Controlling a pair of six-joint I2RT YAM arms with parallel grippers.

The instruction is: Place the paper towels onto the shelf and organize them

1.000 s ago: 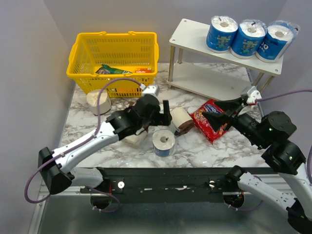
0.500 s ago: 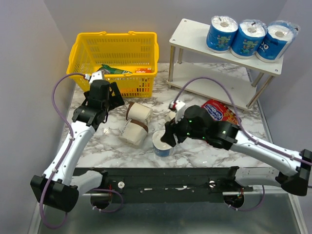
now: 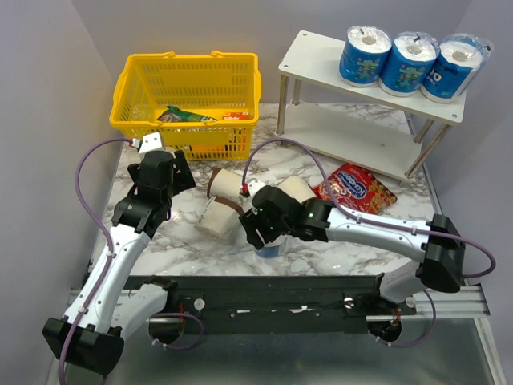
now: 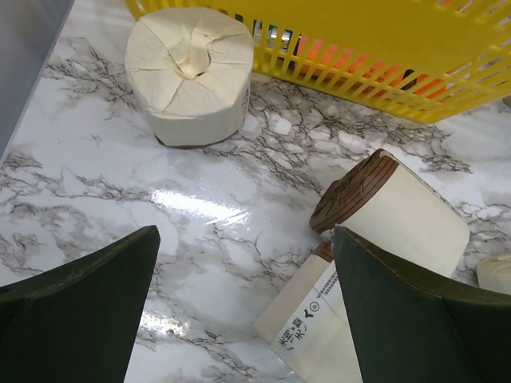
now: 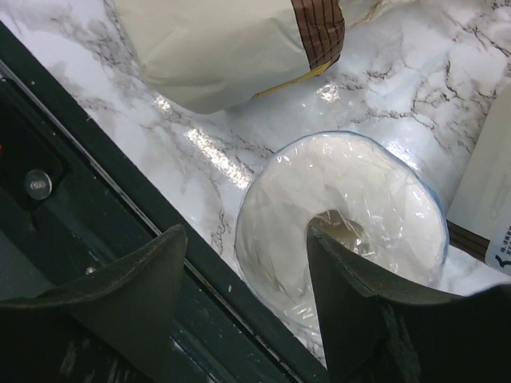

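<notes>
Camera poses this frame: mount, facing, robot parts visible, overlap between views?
Top external: above and behind the bases, facing down on the marble table; both arms, left gripper and right gripper show.
Left wrist: on the left arm, faces down at an upright cream roll and the yellow basket; own open fingers at bottom.
Right wrist: on the right arm, slanting down on a plastic-wrapped roll by the table's near edge; own fingers apart.
Shared: top external and left wrist both show the basket and lying brown-banded rolls.

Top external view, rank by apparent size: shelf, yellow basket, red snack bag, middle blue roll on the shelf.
1. shelf and yellow basket: near alike, shelf maybe slightly larger
2. red snack bag
3. middle blue roll
</notes>
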